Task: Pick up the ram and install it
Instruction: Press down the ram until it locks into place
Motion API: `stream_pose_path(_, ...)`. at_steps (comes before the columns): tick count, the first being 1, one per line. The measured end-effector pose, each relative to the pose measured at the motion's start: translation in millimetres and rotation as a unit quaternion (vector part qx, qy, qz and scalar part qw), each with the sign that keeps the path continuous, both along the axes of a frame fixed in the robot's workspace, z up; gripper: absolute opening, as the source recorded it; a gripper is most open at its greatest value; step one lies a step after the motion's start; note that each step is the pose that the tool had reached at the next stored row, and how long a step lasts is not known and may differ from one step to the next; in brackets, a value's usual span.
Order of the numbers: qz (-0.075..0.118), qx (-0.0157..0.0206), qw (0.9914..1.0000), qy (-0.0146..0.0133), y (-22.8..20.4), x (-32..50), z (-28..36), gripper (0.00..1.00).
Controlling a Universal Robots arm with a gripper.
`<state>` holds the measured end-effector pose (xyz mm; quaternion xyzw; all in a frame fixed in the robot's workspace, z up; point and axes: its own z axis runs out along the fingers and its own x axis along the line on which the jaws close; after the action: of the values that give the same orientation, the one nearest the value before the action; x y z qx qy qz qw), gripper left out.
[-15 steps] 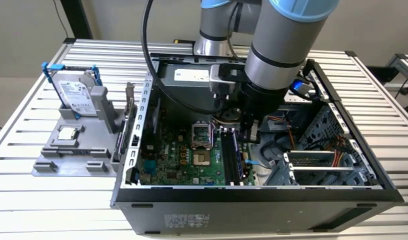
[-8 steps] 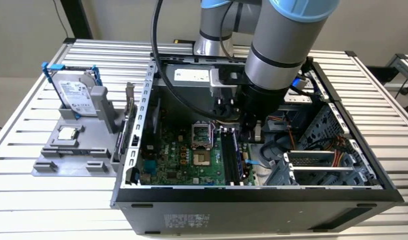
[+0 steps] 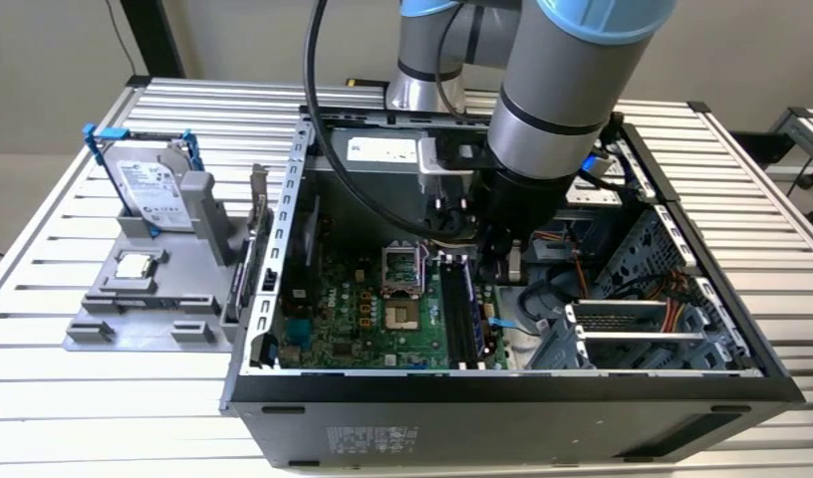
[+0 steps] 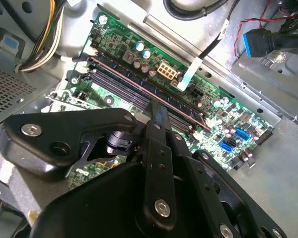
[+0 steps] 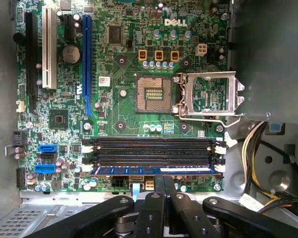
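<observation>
- Gripper (image 5: 163, 184) hangs right above the ram (image 5: 154, 170), which sits in the motherboard (image 5: 129, 106) slot nearest it.
- Fingers pressed together, nothing held.

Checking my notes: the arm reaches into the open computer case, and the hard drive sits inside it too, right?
No. The arm reaches into the computer case, but the hard drive stands outside it, on the grey holder at the exterior view's left.

The computer case (image 3: 513, 388) stands on the surface (image 3: 765, 149). At the exterior view's left of the case sits a holder (image 3: 147, 299), carrying the hard drive (image 3: 154, 194).
</observation>
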<state>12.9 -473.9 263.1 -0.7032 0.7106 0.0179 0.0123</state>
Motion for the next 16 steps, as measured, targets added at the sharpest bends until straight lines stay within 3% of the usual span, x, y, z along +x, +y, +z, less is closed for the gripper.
stream_pose_path(5, 0.000, 0.0000, 1.00000, -0.0006, -0.5, 0.0, -2.7, 0.00)
stream_pose_path(16, 0.000, -0.0011, 1.00000, -0.0008, -0.5, 0.0, -22.6, 0.00)
